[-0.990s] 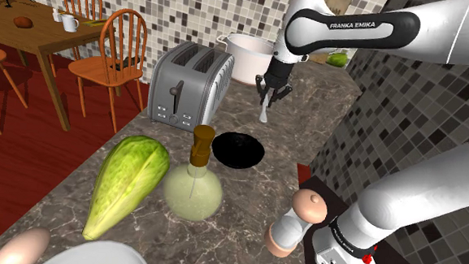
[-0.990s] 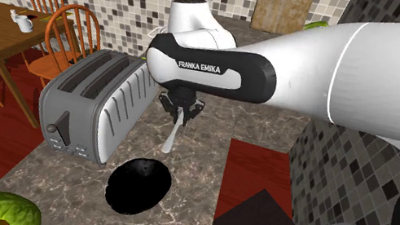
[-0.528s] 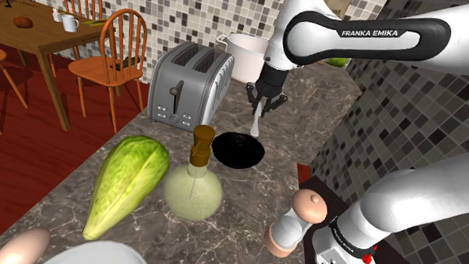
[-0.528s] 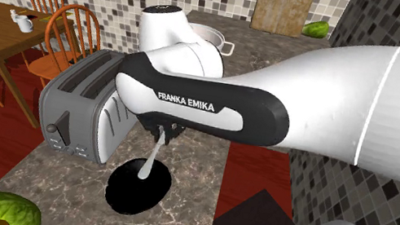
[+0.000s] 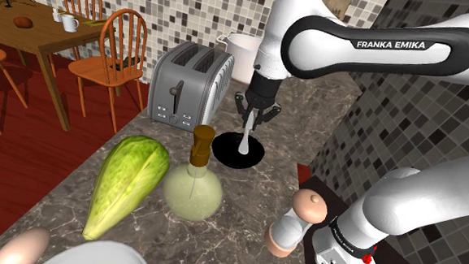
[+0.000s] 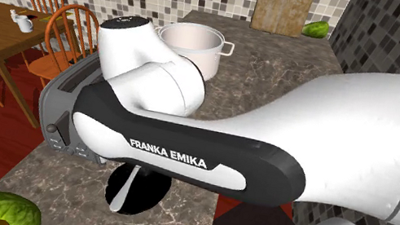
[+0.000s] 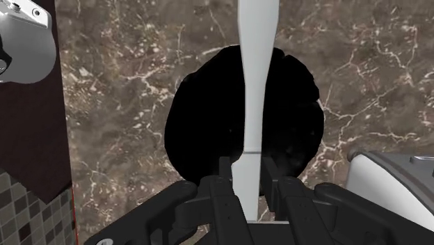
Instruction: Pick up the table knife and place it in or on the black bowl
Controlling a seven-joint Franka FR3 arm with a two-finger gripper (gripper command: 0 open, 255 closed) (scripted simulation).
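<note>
Placement step in hand. The end effector is closed on the upper end of the table knife, which hangs near-vertical over the black bowl. In the shoulder view the bowl sits on the counter at the toaster's five o'clock. Next move, in my judgement: lower slightly, then release. The tip possibly touches the bowl; this cannot be confirmed. The arm hides the grip in the second exterior view.

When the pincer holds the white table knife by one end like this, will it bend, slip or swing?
The knife is probably stiff: it hangs straight from the pincer over the black bowl. Its smooth, narrow end is clasped alone, so it may slip or pivot in that grip.
</note>
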